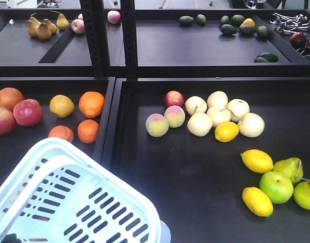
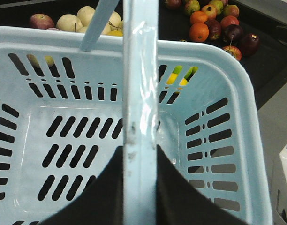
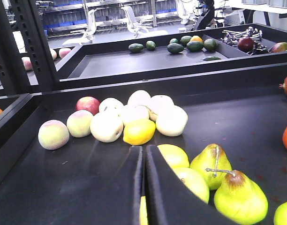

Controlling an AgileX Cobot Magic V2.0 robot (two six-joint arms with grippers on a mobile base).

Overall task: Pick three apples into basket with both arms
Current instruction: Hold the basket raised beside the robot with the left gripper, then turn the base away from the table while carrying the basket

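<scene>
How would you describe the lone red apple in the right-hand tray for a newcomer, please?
Find the big black tray right of the basket. Near its back lies a cluster of pale fruit; the red apple sits at its back-left corner, the only red piece there.

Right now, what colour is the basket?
The basket is pale blue, almost white; the left wrist view shows it best.

Mock grocery produce aisle set up in a laboratory. Black tiered trays (image 1: 190,197) display sorted oranges (image 1: 91,104) and lemons (image 1: 257,161). A shopping basket (image 1: 52,161) stands near, office chairs (image 3: 132,16) beyond.
</scene>
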